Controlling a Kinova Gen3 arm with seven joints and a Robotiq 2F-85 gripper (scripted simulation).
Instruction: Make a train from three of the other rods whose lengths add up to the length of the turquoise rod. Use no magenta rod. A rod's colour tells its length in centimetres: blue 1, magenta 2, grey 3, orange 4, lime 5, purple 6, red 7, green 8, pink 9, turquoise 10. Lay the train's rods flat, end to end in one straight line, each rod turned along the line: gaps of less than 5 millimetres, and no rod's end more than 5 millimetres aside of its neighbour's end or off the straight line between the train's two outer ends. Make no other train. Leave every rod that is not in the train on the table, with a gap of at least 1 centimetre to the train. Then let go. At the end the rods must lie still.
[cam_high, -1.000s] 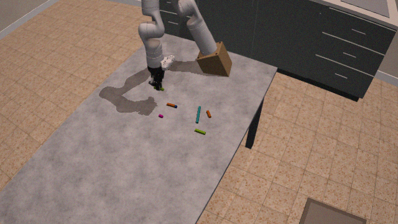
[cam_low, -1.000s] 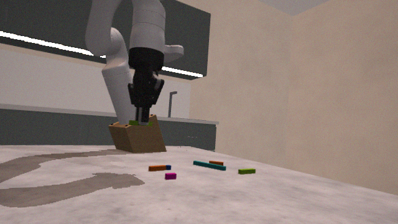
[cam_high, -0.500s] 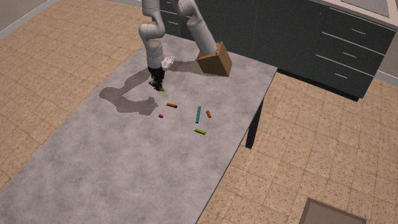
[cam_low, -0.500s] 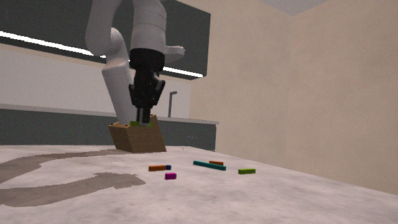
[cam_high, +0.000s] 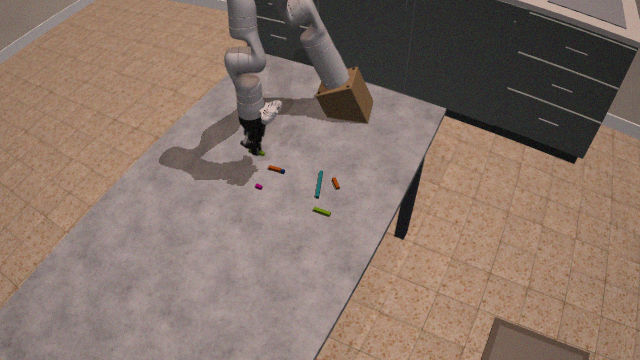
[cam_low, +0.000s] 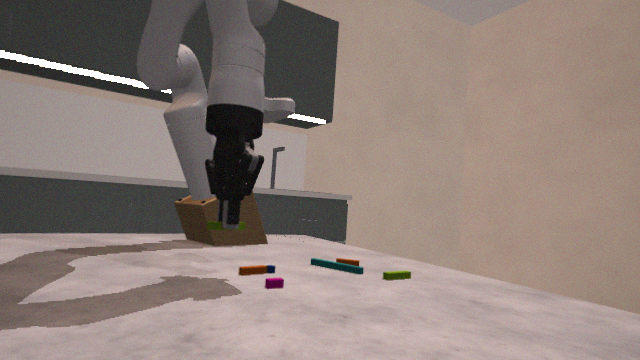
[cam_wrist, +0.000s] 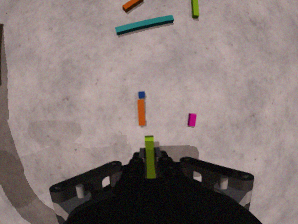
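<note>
My gripper (cam_high: 256, 149) is shut on a lime rod (cam_wrist: 149, 156) and holds it level above the table; the rod also shows in the exterior view (cam_low: 226, 225). Ahead of it an orange rod (cam_high: 274, 169) lies flat with a small blue rod (cam_high: 282, 171) touching its end; they show in the wrist view as the orange rod (cam_wrist: 141, 112) and the blue rod (cam_wrist: 141, 95). A magenta rod (cam_high: 258, 186) lies beside them. Farther off lie the turquoise rod (cam_high: 318, 184), a second orange rod (cam_high: 335, 183) and a second lime rod (cam_high: 321, 211).
The arm's brown base block (cam_high: 346, 96) stands at the back of the table. The table's right edge (cam_high: 395, 200) runs close behind the far rods. Dark cabinets (cam_high: 500, 65) stand behind the table.
</note>
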